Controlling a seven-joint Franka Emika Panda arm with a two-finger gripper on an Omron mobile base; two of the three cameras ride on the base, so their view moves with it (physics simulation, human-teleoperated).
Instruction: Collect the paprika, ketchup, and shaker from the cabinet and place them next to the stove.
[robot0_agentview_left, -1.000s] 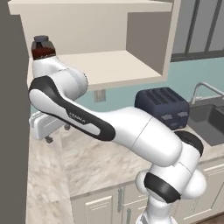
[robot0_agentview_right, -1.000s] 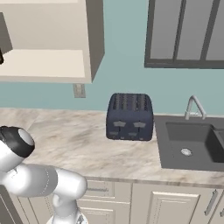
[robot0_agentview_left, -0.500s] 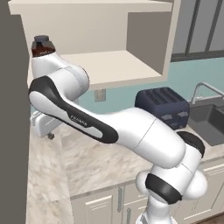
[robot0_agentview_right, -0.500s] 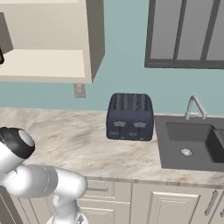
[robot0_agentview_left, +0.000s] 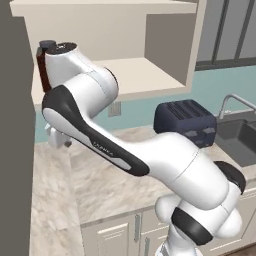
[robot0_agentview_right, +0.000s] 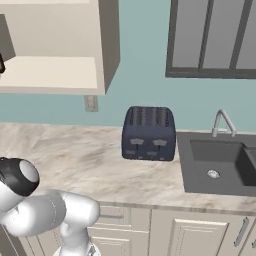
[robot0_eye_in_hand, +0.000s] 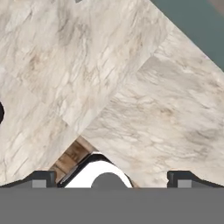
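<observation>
On the pale shelf of the beige open wall cabinet (robot0_agentview_left: 150, 75), at its far left end, stands a dark red-brown straight-sided jar with a dark cap (robot0_agentview_left: 43, 62), which looks like the paprika; the arm's white upper link hides most of it. At the left edge of the right base view a dark sliver (robot0_agentview_right: 2, 64) sits at the same shelf level, too little of it showing to say which item it is. I cannot make out the ketchup bottle or the small black shaker anywhere, nor the black cooktop.

Over the marbled beige stone worktop (robot0_eye_in_hand: 131, 87) the two-finger tool (robot0_eye_in_hand: 109, 178) points downward, its two dark tips standing wide apart with nothing between them; it holds nothing. In the left base view the white hand (robot0_agentview_left: 56, 137) hangs beside the dark panel at the left, high above the worktop, at about the shelf's height.

My reading is that the task is at most partly done: at least the jar is left on the shelf to fetch, and the pictures give no proof that any item lies by the stove. A dark blue ribbed toaster (robot0_agentview_right: 149, 132) and a dark sink (robot0_agentview_right: 220, 165) with its tap sit to the right, well apart from the arm's work.
</observation>
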